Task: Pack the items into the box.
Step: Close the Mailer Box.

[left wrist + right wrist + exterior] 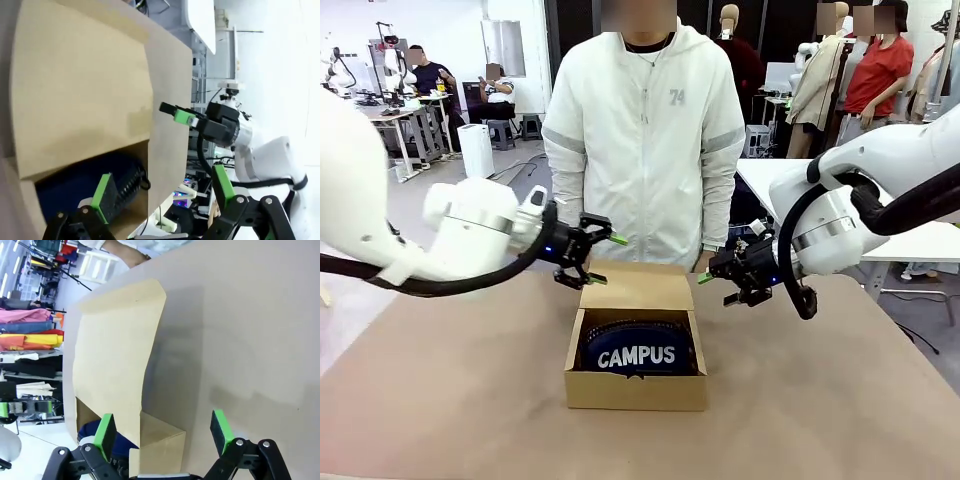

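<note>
The brown cardboard box (635, 392) sits mid-table with its flap lid (638, 288) folded open toward the far side. Inside lies the navy pouch (638, 352), white "CAMPUS" lettering facing up. My left gripper (608, 260) hovers open just beyond the flap's left corner. On the other side, my right gripper (716, 286) hangs open by the flap's right corner. The left wrist view has my open left gripper (163, 187) over the flap (80, 90) and pouch (75, 182). The right wrist view has my open right gripper (162, 427) above the flap (115, 350) and box wall (160, 442).
A person in a white jacket (645, 140) stands close behind the box at the far edge, one hand (704, 262) near the table. Bare brown tabletop (440, 390) surrounds the box. A white table (920, 240) stands at the back right.
</note>
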Controlling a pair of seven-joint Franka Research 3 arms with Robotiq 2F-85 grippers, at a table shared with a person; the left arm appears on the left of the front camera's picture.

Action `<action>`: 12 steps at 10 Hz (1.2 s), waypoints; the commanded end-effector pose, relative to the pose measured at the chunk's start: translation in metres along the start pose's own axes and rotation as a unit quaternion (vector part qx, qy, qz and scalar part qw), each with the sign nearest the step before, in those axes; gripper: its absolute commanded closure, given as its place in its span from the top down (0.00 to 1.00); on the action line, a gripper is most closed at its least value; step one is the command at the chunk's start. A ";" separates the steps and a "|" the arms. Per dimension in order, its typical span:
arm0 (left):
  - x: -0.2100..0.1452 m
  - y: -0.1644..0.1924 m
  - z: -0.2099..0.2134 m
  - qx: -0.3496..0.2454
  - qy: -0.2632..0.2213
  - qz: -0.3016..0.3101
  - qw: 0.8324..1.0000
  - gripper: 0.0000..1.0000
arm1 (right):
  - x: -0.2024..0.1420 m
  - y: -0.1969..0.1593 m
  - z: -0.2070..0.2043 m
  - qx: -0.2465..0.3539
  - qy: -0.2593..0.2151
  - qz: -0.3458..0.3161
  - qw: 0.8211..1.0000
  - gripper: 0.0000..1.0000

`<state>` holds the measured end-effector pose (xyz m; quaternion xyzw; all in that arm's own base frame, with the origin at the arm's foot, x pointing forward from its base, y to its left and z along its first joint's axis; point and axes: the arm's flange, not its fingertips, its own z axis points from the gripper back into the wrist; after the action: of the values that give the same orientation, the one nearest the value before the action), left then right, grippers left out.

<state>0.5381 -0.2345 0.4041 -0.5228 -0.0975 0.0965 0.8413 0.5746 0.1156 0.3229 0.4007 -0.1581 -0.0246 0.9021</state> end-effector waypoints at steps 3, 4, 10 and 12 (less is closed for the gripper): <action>-0.014 -0.001 0.030 -0.006 0.009 -0.022 1.000 1.00 | -0.003 0.003 0.008 -0.008 0.001 0.006 1.000 1.00; -0.014 -0.001 0.030 -0.006 0.009 -0.022 1.000 1.00 | -0.003 0.003 0.008 -0.008 0.001 0.006 1.000 1.00; -0.014 -0.001 0.030 -0.006 0.009 -0.022 1.000 1.00 | -0.003 0.003 0.008 -0.008 0.001 0.006 1.000 1.00; -0.014 -0.001 0.030 -0.006 0.009 -0.022 1.000 1.00 | 0.001 0.002 0.004 -0.002 -0.001 0.006 1.000 1.00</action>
<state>0.5178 -0.2138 0.4176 -0.5260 -0.0965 0.0811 0.8411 0.5745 0.1137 0.3267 0.3974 -0.1606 -0.0199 0.9032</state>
